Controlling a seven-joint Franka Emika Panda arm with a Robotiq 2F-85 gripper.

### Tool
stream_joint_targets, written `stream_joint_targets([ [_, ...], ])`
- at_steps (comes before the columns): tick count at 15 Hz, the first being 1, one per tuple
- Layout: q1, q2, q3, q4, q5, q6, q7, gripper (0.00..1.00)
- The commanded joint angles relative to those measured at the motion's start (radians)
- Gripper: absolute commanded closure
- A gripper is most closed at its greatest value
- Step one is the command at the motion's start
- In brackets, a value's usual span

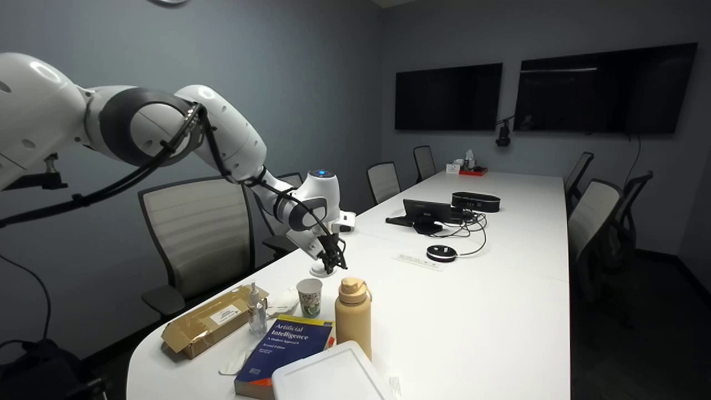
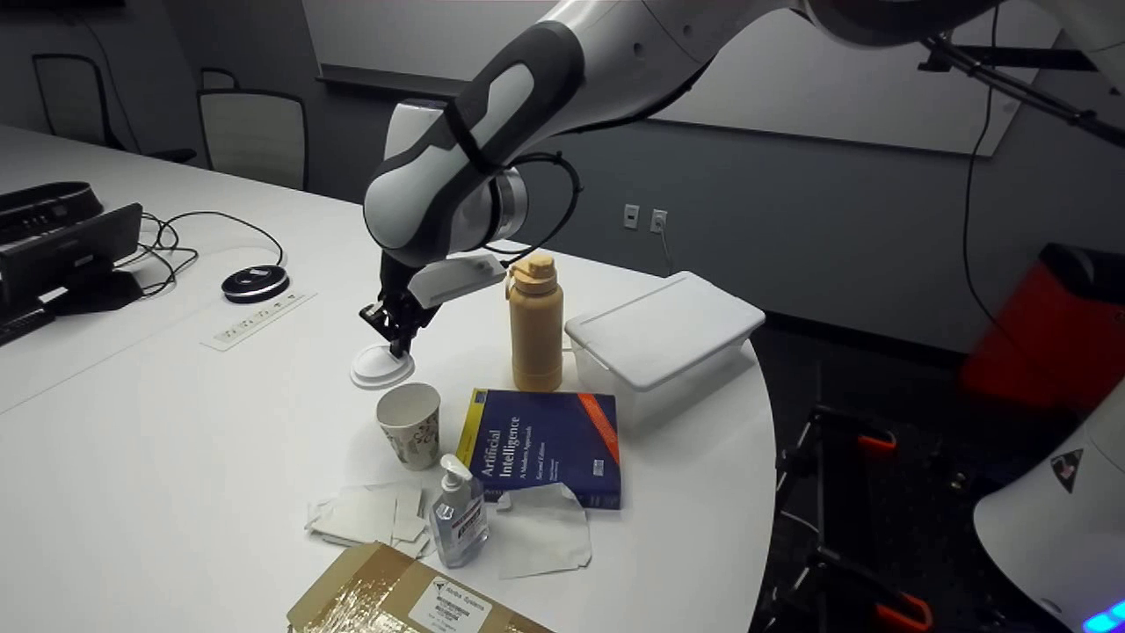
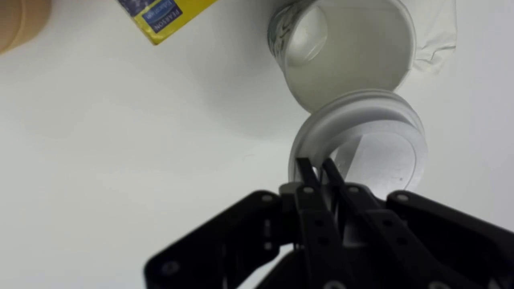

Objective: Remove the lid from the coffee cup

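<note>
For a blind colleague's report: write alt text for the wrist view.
A black gripper appears to pinch a white lid, which hides part of the rim of an open paper cup. At upper left are the corner of a book and part of a tan bottle.

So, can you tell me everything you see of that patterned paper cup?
The paper cup, seemingly disposable, tapers downward and has a narrow rim and a leafy-looking print, partly green, on its white outside. It stands upright on the white table beside the white lid, which is off it; whether the two touch, I can't tell. The wrist view looks inside: plain, pale and apparently empty. The robot's gripper isn't touching it.
</note>
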Motion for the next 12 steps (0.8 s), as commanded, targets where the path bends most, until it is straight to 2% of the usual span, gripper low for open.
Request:
stream_joint_targets([
  [1, 0.007, 0.015, -0.027, 0.055, -0.013, -0.019, 0.031, 0.98],
  [5, 0.031, 0.048, -0.076, 0.104, -0.024, -0.017, 0.098, 0.98],
  [12, 0.120, 0.165, -0.190, 0.228, -0.029, -0.043, 0.393, 0.98],
])
